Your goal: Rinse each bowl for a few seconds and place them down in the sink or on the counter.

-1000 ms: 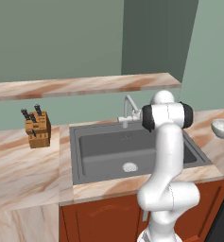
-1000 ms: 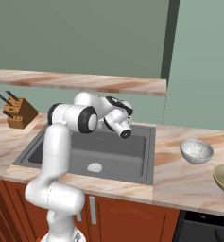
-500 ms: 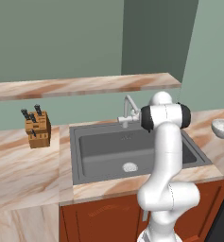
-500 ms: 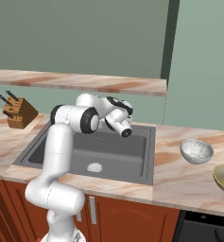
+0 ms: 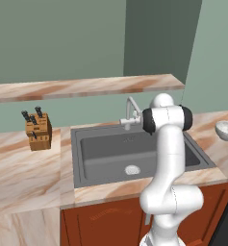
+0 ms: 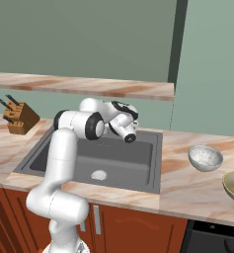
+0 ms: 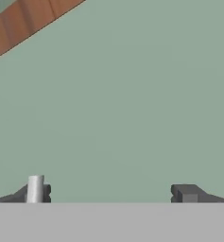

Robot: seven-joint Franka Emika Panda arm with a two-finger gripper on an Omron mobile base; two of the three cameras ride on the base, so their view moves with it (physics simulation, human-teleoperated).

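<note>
base views: behind arm, left/right, share sink [image 5: 134, 153] | hand view: close on wall

The white arm rises from its base in front of the sink [image 6: 138, 170], bends at a dark elbow joint above the basin's front half and reaches across it toward the back wall. The gripper [image 7: 111, 193] hangs above the sink's rear part, angled slightly downward. Its two dark fingers [image 7: 186, 193] stand wide apart with nothing between them, facing the plain green wall.

Sink [image 6: 133, 170] in counter [image 6: 187, 185], knife block [image 6: 19, 118] left — bowls [image 6: 205, 158] right
</note>
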